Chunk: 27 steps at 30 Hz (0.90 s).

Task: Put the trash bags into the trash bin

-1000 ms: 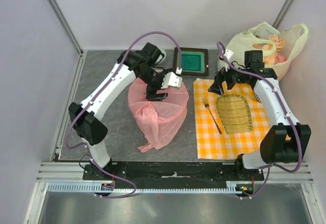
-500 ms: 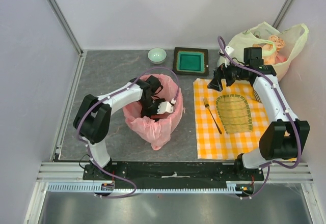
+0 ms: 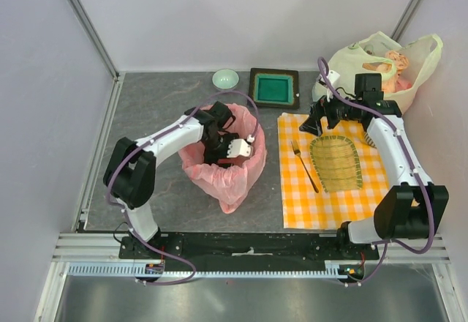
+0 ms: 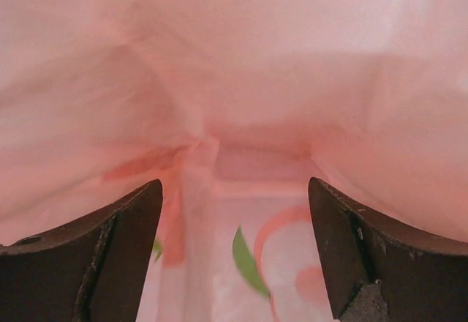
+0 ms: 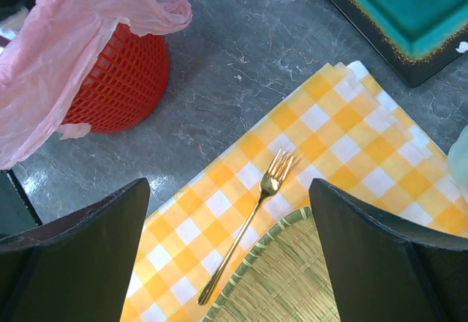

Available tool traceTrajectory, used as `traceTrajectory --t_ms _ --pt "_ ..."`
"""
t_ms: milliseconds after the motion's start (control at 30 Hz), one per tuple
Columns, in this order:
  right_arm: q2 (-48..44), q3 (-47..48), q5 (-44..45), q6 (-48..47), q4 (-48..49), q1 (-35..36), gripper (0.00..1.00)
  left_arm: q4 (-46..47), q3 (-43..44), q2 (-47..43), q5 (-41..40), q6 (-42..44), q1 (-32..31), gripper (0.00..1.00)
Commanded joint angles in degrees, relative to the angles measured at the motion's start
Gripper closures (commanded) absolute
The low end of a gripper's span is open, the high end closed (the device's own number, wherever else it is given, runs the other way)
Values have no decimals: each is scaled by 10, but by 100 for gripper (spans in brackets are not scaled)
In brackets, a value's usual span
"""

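Note:
The pink trash bag point(image 3: 227, 179) is draped over the trash bin and pushed down inside it; its skirt hangs to the table. In the right wrist view the red mesh trash bin point(image 5: 121, 80) shows under the pink bag point(image 5: 73, 36). My left gripper point(image 3: 228, 151) is down inside the bin's mouth. In the left wrist view it point(image 4: 234, 263) is open, with pink plastic filling the view and nothing between its fingers point(image 4: 110, 249). My right gripper point(image 3: 316, 122) is open and empty, hovering over the far left corner of the checked cloth, right of the bin.
A small green bowl point(image 3: 225, 79) and a teal tray in a dark frame point(image 3: 274, 88) sit behind the bin. A fork point(image 3: 304, 165) and a woven mat point(image 3: 336, 162) lie on the yellow checked cloth point(image 3: 300, 205). A pale yellow-green bag point(image 3: 380, 58) is at far right.
My left gripper dropped from above the bag down into the bin, pushing the pink plastic in; the bag now lines the bin. The right gripper has barely shifted.

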Motion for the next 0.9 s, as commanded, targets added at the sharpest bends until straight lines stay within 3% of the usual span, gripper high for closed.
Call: traceTrajectory --t_ms 0,133,267,467,867 --pt "-25 -13 -31 -7 22 -1 2 -107 87 -69 -5 9 -2 13" --pt "-18 -15 -37 1 28 -1 2 -178 185 -63 9 14 -3 14" --pt "-18 -16 -37 9 37 -1 2 -200 212 -52 2 3 -3 13" --pt "-18 -9 -33 20 36 -1 2 -153 133 -13 -105 -25 -11 8" --pt "-16 -4 -24 15 22 -1 2 88 -46 64 -112 4 -11 7"
